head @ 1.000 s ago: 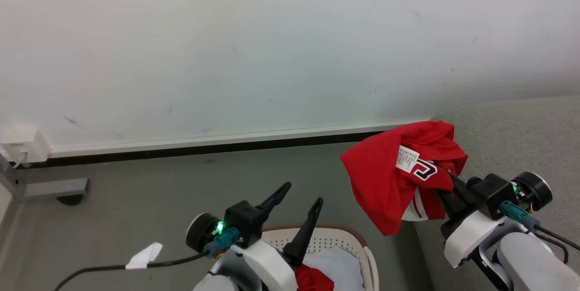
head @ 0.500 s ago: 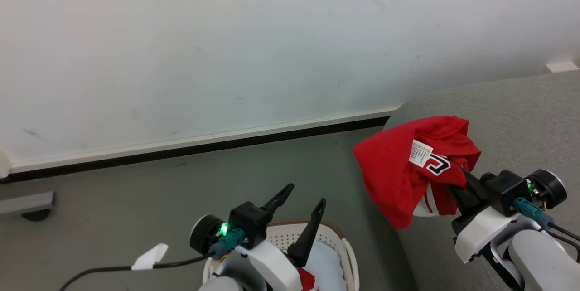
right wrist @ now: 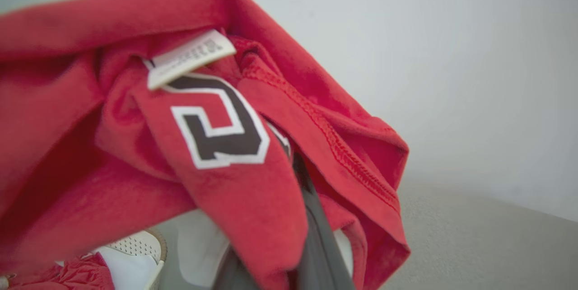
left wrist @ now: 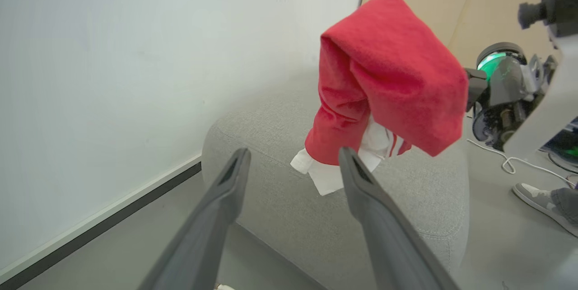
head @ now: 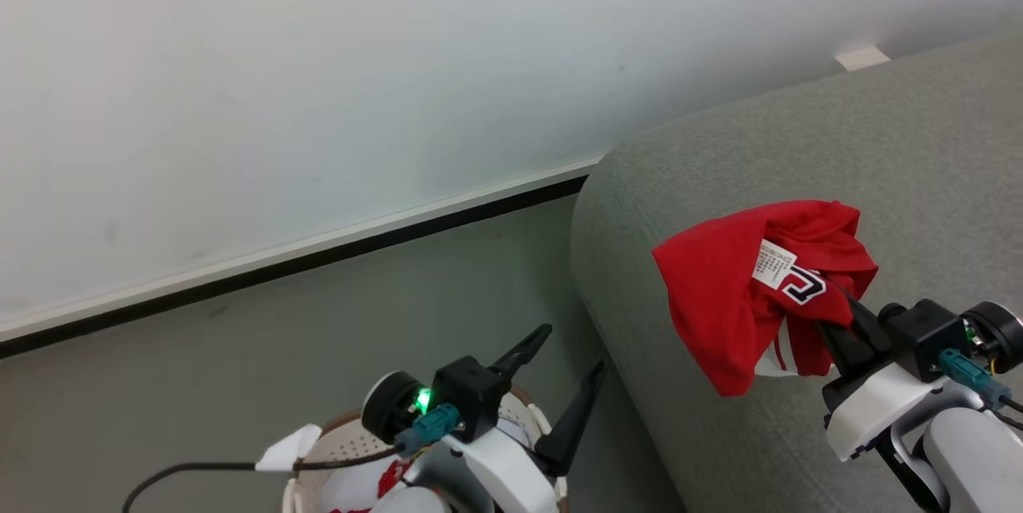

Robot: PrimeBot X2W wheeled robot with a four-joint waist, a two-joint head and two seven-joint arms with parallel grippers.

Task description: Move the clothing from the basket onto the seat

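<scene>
1. The clothing (head: pixel 719 305) — a bright red soft garment, bunched into folds, with white stripe trim and a white part hanging lowest.
2. Markings: a small white label (head: pixel 774 264), its print too fine to read. Just beside it is a dark block character (head: pixel 803 285) outlined in white, partly folded over.
3. The right gripper (head: pixel 835 313): fingers pinched tight on the clothing, tips buried in its folds. The fabric drapes from them, raised over the rounded end of the seat (head: pixel 799 137).
4. The left gripper (head: pixel 574 349): fingers spread wide, holding nothing, near the basket (head: pixel 336 437) — well apart from the held garment.
</scene>
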